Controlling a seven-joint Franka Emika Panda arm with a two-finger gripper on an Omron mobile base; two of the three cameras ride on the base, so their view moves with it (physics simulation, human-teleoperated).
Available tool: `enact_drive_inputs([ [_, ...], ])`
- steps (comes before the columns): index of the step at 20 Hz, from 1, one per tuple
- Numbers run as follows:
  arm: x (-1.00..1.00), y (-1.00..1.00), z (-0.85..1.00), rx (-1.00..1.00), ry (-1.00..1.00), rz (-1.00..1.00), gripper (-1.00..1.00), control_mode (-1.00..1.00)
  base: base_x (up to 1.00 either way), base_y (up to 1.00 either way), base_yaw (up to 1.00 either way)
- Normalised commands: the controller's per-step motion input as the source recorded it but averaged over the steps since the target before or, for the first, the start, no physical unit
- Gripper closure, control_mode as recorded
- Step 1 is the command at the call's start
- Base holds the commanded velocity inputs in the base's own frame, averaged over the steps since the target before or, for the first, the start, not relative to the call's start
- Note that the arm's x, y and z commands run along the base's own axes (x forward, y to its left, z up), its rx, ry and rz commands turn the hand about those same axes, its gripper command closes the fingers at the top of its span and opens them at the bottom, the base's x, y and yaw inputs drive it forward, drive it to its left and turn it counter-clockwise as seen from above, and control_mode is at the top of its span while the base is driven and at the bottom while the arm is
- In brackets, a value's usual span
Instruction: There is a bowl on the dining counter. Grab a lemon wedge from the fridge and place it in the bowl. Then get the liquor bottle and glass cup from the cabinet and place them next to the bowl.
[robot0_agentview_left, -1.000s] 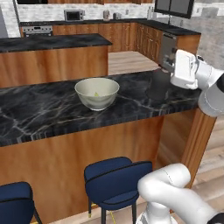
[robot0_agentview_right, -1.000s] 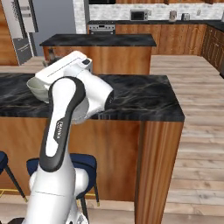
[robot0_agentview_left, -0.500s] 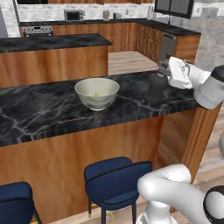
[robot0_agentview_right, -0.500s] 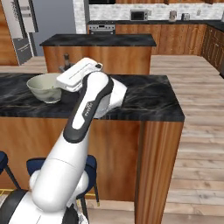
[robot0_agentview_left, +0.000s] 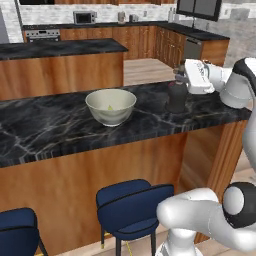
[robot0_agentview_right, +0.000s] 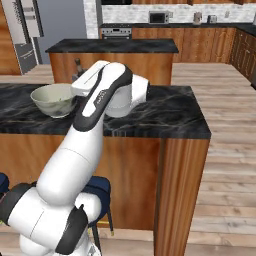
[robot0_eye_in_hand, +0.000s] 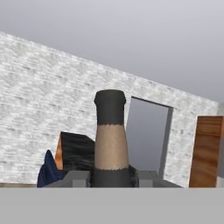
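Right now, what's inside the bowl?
The bowl holds one small yellowish piece, likely the lemon wedge. The near wall hides the rest of the bottom.

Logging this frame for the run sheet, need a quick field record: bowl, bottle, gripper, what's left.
bowl: bowl on the dark dining counter, upright
bowl contents: small yellow lemon wedge inside
bottle: dark bottle held above the counter, to the right of the bowl in the left base view, apart from it
gripper: gripper at the bottle's neck, jaws shut on the bottle
hand view: bottle neck rises between the fingertips
left to do: release bottle; glass cup not on the counter yet
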Motion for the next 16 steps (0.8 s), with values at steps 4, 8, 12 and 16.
enact_drive_inputs([
  [4,0.51,0.11,-0.23,0.0,0.08,0.01,1.0,-1.0,0.0,0.0,0.0],
  [8,0.4,0.27,-0.35,0.0,0.08,0.06,1.0,-1.0,0.0,0.0,0.0],
  [12,0.26,0.27,-0.24,0.0,0.01,0.06,1.0,-1.0,0.0,0.0,0.0],
  [16,0.29,0.2,-0.18,0.0,0.0,0.04,1.0,-1.0,0.0,0.0,0.0],
])
